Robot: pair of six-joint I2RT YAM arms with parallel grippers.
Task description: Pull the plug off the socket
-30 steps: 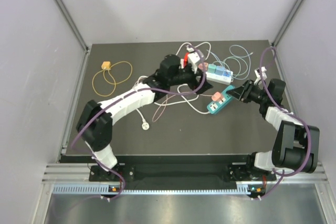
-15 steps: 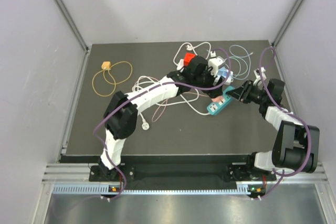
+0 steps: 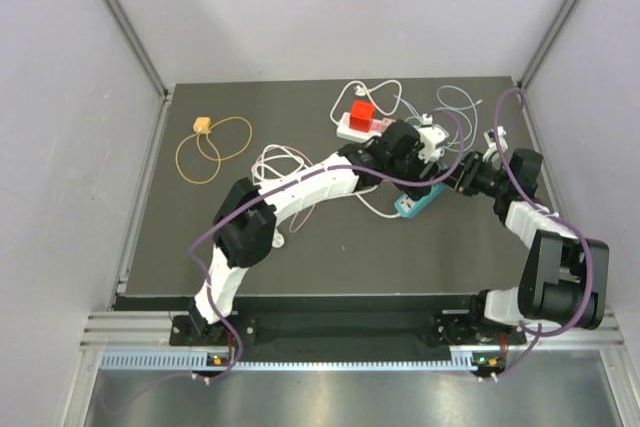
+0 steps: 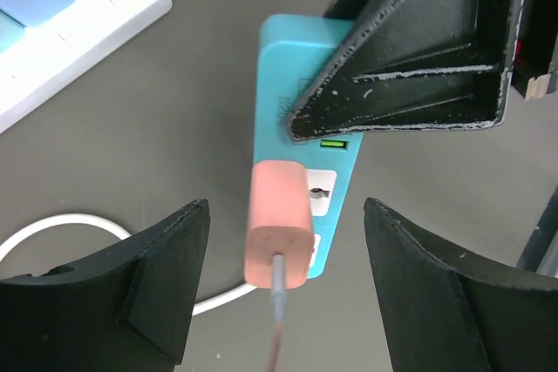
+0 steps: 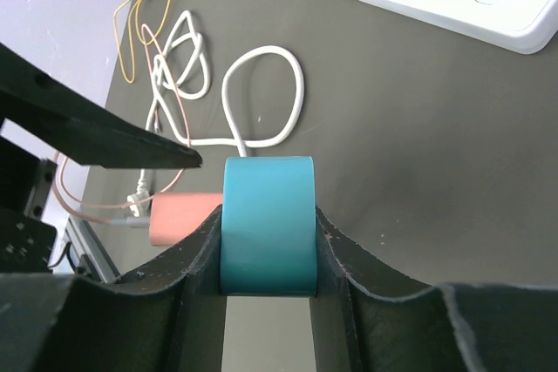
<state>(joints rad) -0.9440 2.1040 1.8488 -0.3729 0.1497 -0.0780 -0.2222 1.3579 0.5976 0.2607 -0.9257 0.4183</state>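
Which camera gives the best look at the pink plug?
The left wrist view: the pink plug shows whole, seated in the blue power strip. The right wrist view shows only its side past the strip's end. In the top view I cannot make it out.

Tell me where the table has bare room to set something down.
Bare: the near strip of the table, and the far left corner behind the yellow cable. Crowded: the far right, with white strip, teal strip, cords, left gripper and right gripper.

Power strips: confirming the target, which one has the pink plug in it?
The teal strip, clamped in the right gripper, holds the pink plug; the white ones don't.
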